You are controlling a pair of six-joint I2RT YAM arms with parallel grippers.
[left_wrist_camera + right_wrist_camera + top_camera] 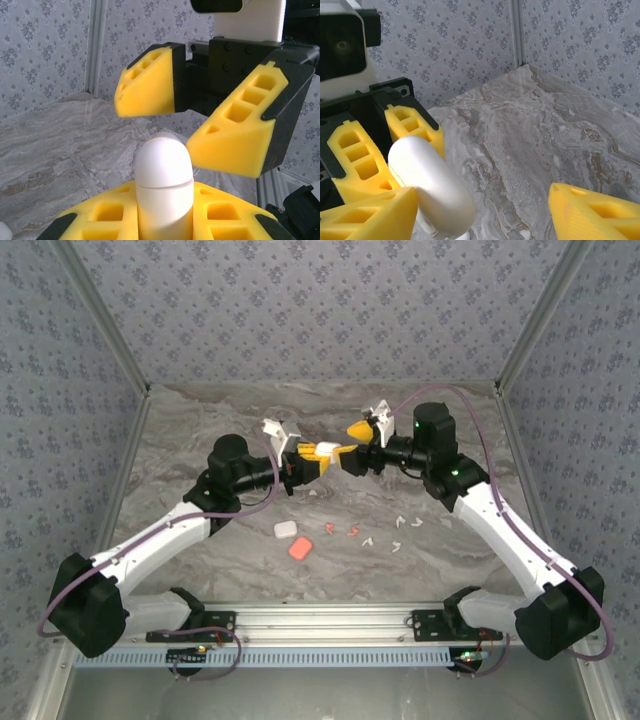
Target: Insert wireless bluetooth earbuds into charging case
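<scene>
I have the marbled counter (180,420) spread under both arms: the left arm (170,535) and the right arm (500,520) reach inward and meet in the air over its middle. The left claw (312,460) is clenched on a white charging case (164,180), which stands up between its yellow fingers (107,212) with a seam running round it. The right claw (192,112) faces it with its jaws spread, one finger on each side of the case's rounded end. From the right wrist camera one of its fingers (370,215) sits right against the case and the other stands well clear, so I read that claw as released, gripping nothing. Below the left claw and nearer the arm bases, a loose white case (285,529) and an orange-red case (300,548) lie side by side on the counter. The earbuds are all down there too, none in either claw. Two orange-red earbuds (352,532) lie below the gap between the claws. The white earbuds (397,547) are scattered below the right claw, out toward its arm.
</scene>
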